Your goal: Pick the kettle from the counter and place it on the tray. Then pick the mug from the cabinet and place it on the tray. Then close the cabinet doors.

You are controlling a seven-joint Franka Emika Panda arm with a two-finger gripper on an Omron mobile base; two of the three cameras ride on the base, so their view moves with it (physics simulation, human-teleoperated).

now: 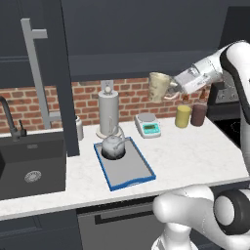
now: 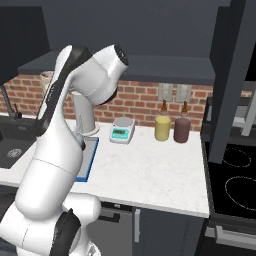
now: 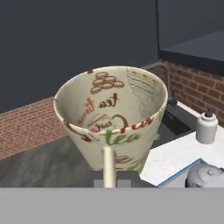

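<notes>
Currently my fingers (image 1: pixel 172 91) pinch the mug (image 1: pixel 159 86) by its thin side handle, held aloft; light, rigid, glazed ceramic, likely slippery and chip-prone, so handle stays safest.

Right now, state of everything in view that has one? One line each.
kettle: upright on the tray, not held
tray: flat on the counter, free space in its near half
mug: in the air above the counter, tilted, held by its handle
gripper: shut on the mug's handle
cabinet door: open
</notes>
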